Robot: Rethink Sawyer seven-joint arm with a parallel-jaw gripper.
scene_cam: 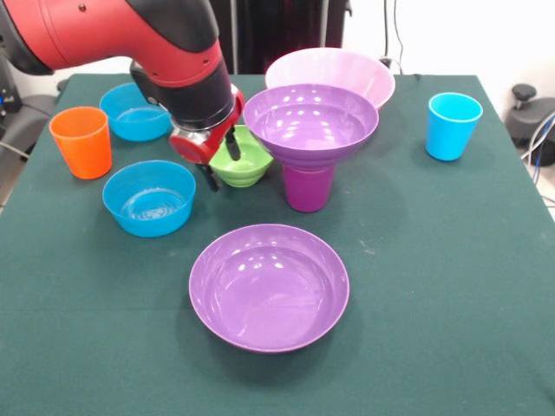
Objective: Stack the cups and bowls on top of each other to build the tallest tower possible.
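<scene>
arm: glossy red shell, black joint sections, upper left of frame | wrist: red ring | gripper: two short black fingers

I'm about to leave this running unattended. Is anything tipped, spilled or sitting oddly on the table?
Nothing is spilled or tipped. One purple bowl sits level on the purple cup. The gripper is at the green bowl; everything else rests upright on the table.

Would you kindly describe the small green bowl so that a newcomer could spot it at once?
Start at the red and black arm and follow it down to its end effector. The green bowl sits on the green table right at its tips, left of the purple cup bearing a purple bowl. It is the only green bowl.
</scene>
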